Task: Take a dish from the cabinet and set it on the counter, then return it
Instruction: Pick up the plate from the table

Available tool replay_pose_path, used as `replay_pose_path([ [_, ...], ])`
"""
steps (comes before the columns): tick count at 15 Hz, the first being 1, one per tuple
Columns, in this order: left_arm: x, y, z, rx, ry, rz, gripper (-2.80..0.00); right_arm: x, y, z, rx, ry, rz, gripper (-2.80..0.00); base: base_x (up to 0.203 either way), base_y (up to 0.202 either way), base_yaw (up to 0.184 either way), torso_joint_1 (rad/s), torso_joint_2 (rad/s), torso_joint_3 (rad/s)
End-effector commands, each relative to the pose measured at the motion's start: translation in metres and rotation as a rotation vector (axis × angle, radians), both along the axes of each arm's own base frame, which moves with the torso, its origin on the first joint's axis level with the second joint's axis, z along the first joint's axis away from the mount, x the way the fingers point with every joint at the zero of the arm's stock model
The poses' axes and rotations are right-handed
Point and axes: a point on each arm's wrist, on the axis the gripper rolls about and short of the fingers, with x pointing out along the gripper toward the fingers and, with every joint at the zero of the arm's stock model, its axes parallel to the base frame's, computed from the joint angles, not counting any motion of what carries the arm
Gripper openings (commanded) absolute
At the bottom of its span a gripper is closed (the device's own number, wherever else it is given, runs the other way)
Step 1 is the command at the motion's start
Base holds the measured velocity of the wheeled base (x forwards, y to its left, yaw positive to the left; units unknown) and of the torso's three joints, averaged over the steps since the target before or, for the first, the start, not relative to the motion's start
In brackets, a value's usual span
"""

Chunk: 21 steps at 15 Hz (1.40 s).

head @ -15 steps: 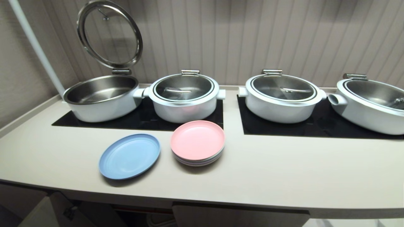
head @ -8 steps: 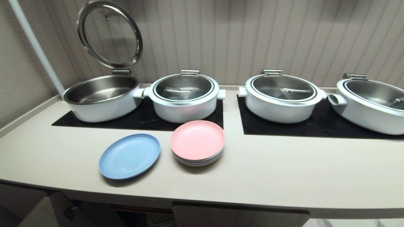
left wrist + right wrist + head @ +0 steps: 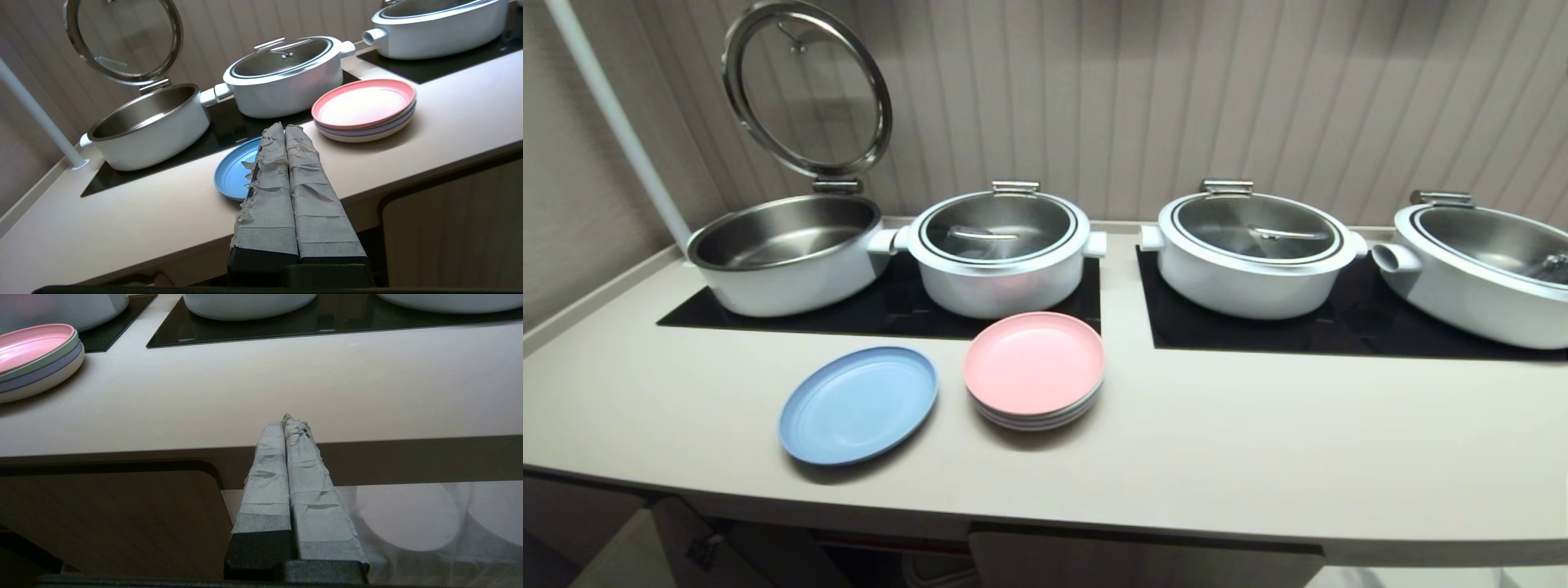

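I see the dish point(image 3: 858, 405) lying flat on the table point(image 3: 1258, 457) close to the front edge, just beside the stack of plates point(image 3: 1034, 371) with a narrow gap between their rims, and bare surface open to its left and along the front to the right. My left gripper point(image 3: 284, 131) sits in front of the table's edge before the dish, fingers pressed together and holding nothing. My right gripper point(image 3: 287, 420) hangs at the front edge further right, fingers likewise together, beside the cabinet point(image 3: 110, 522) door.
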Motion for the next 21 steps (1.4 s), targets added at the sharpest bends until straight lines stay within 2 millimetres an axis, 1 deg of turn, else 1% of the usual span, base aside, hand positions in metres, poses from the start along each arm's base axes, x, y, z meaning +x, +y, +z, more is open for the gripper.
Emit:
replay_pose_path([
  [1, -0.007, 0.000, 0.015, 0.002, 0.057, -0.009, -2.80, 0.000, 0.000, 0.000, 0.000, -0.001, 0.000, -2.80, 0.000, 0.000, 0.000, 0.000, 0.00, 0.000],
  [2, -0.004, 0.000, 0.020, 0.002, 0.096, -0.009, -2.80, 0.000, 0.000, 0.000, 0.000, -0.001, 0.000, -2.80, 0.000, 0.000, 0.000, 0.000, 0.00, 0.000],
  [4, 0.011, 0.000, 0.032, 0.000, 0.191, 0.003, -2.80, 0.000, 0.000, 0.000, 0.000, -0.001, 0.000, -2.80, 0.000, 0.000, 0.000, 0.000, 0.00, 0.000],
  [7, 0.048, 0.000, 0.049, -0.005, 0.370, 0.024, -2.80, 0.000, 0.000, 0.000, 0.000, 0.000, 0.000, -2.80, 0.000, 0.000, 0.000, 0.000, 0.00, 0.000],
  [13, 0.114, 0.002, 0.060, -0.012, 0.640, 0.032, -2.80, 0.000, 0.000, 0.000, 0.000, 0.000, 0.000, -2.80, 0.000, 0.000, 0.000, 0.000, 0.00, 0.000],
  [16, 0.146, 0.003, 0.058, -0.011, 0.762, 0.052, -2.80, 0.000, 0.000, 0.000, 0.000, -0.001, 0.000, -2.80, 0.000, 0.000, 0.000, 0.000, 0.00, 0.000],
  [21, 0.185, 0.005, 0.038, -0.003, 0.955, 0.085, -2.80, 0.000, 0.000, 0.000, 0.000, 0.000, 0.000, -2.80, 0.000, 0.000, 0.000, 0.000, 0.00, 0.000],
])
